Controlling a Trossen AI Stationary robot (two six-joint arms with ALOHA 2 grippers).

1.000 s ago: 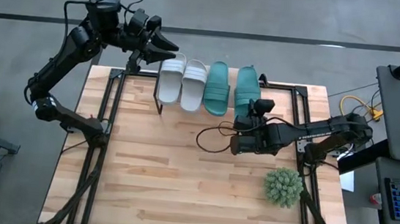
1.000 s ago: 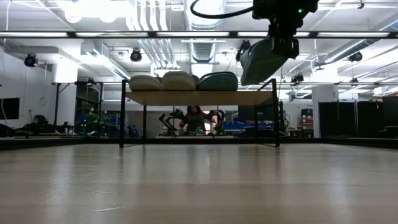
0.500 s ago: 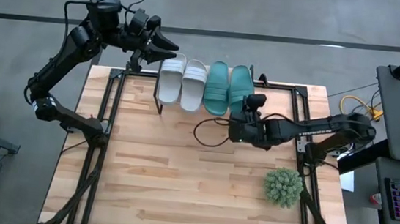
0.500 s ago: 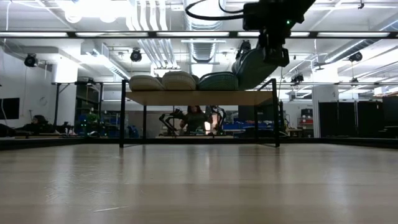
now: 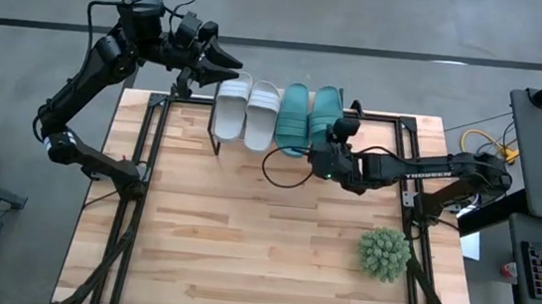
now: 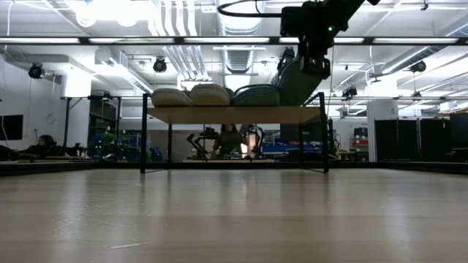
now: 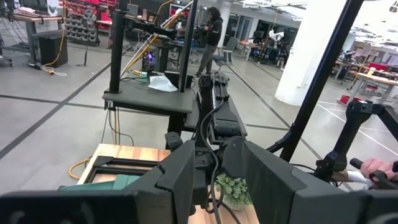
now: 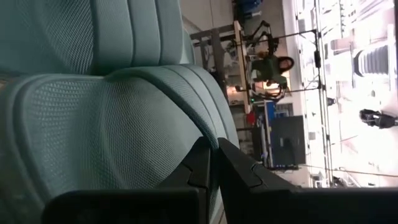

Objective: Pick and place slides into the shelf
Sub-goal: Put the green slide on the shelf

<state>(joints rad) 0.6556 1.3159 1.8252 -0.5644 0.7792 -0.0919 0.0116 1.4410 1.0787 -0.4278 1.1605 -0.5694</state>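
While the right gripper (image 5: 330,148) grips the fourth slide (image 5: 327,111), a teal one, at its near end, that slide sits at the right end of the row on the shelf (image 6: 234,115), just beside its teal mate (image 5: 293,120). The two pale slides (image 5: 247,112) lie to the left of those. In the low view the held slide (image 6: 294,80) appears tilted, toe raised by the gripper, heel down on the wooden top.

The placing looks nearly done. To finish well, the gripper should probably lower the toe until the sole lies flat, keep the slide parallel to its neighbour, and only then part its fingers and back away level, so the foam is not dragged off the near edge. The shelf's right edge is close, so a nudge toward the mate would seem safer than one outward.

The right wrist view shows the teal foam's fine dimpled texture and broad ribbed strap (image 8: 124,118); it looks soft and should give under a pinch. The shelf top is light wood on thin black legs.

The left gripper (image 5: 229,66) waits above the shelf's far left corner, fingers spread, holding nothing.
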